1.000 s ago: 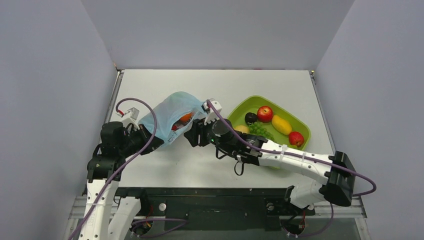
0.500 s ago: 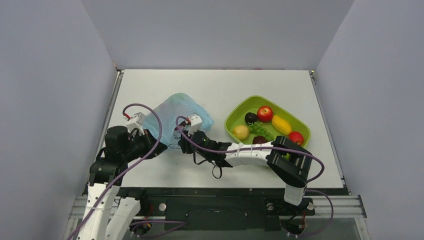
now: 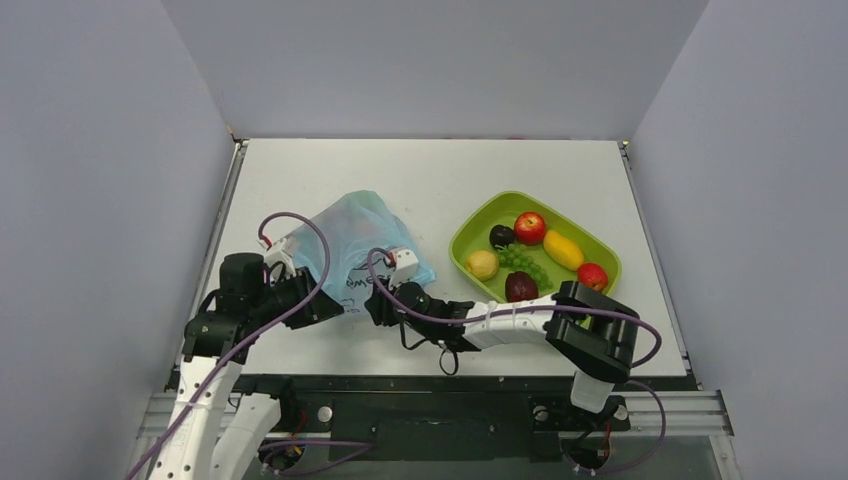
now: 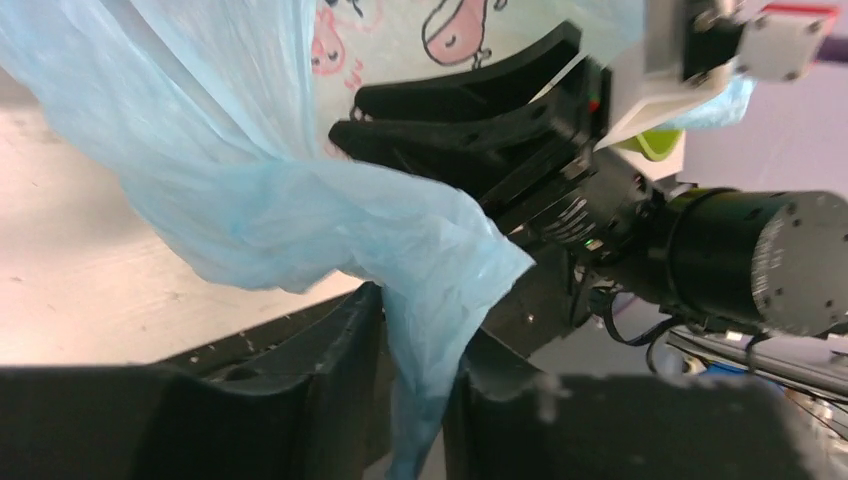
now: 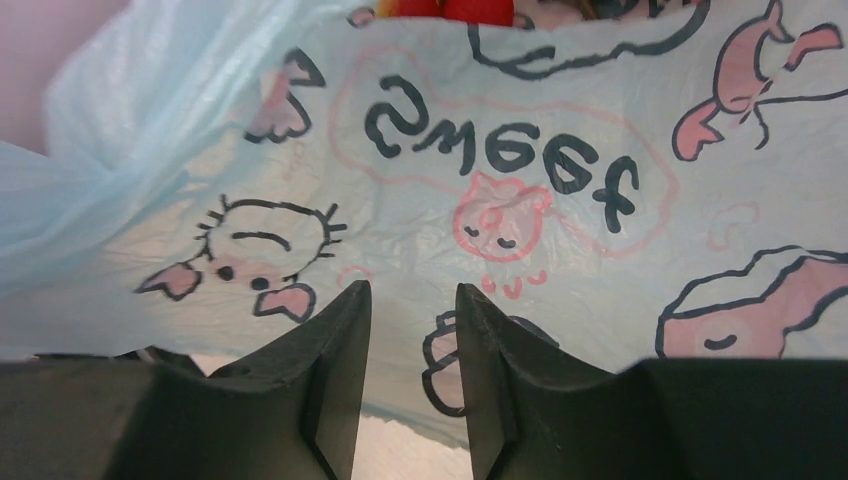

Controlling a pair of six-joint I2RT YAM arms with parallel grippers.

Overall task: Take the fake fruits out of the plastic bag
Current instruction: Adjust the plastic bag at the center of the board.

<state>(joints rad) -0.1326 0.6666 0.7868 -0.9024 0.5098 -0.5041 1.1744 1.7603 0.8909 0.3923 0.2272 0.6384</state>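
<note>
L tool [image 4: 420, 335] nipped on a fold of the plastic bag [image 3: 352, 232]. R tool [image 5: 412, 300] has jaws a slit apart against the film; grip can't tell. Of the fake fruits [image 5: 455, 8], only a red bit shows, cut off, rest hidden inside. Bag is light-blue, crinkly, cartoon print, on table [image 3: 440, 170] btw. both tools. Green tray [image 3: 480, 212] nearby w/ other fruit.

white table [image 3: 430, 170] with plastic bag [image 3: 355, 235], green tray [image 3: 497, 208]
</note>
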